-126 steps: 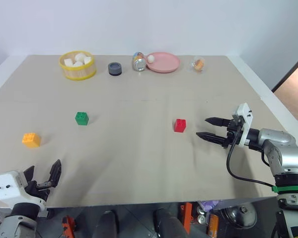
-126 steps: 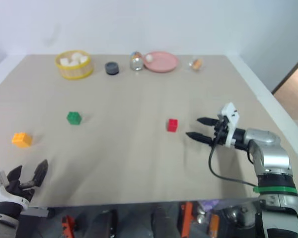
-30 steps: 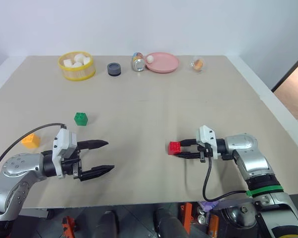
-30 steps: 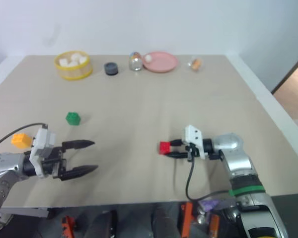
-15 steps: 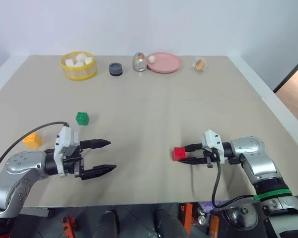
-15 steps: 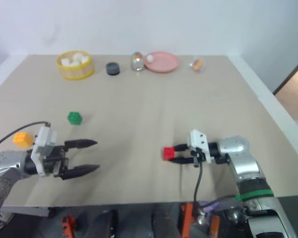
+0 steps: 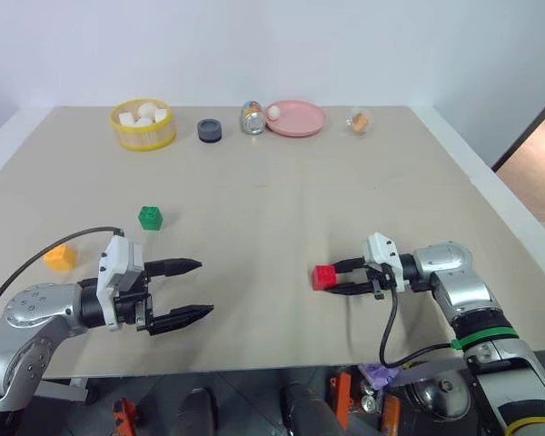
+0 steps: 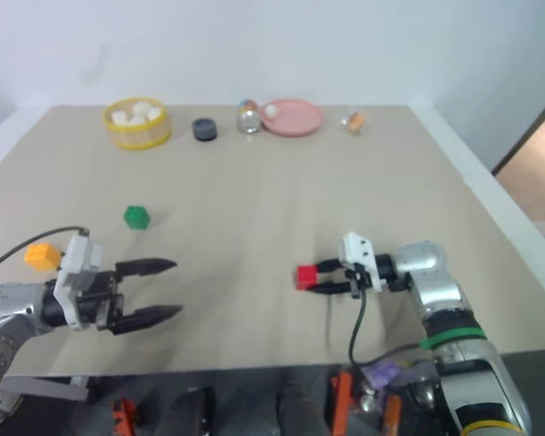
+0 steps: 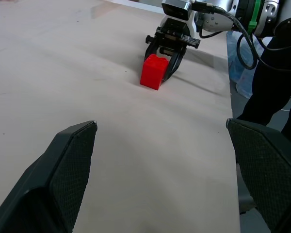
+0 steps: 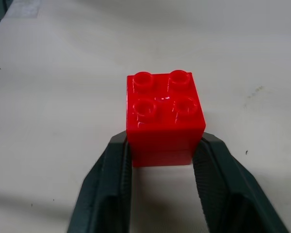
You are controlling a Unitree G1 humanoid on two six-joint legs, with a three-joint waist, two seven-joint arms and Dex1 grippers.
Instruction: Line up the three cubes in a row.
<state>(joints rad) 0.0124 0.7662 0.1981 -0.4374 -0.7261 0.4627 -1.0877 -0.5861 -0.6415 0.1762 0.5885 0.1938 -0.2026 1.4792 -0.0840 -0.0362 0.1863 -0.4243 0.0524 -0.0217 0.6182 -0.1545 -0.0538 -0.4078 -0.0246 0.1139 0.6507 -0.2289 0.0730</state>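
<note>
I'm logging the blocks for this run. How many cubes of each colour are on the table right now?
Red cube: 1
Green cube: 1
Orange-yellow cube: 1
Total: 3 cubes

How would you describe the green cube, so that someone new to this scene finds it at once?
On the beige table, look at the robot's left half, nearer than the yellow basket. The green cube sits alone there, beyond the left gripper. It is the only green studded brick; the orange-yellow cube lies further left.

red cube (image 7: 324, 276) dragged nearer, left arm (image 7: 45, 313) risen
</note>
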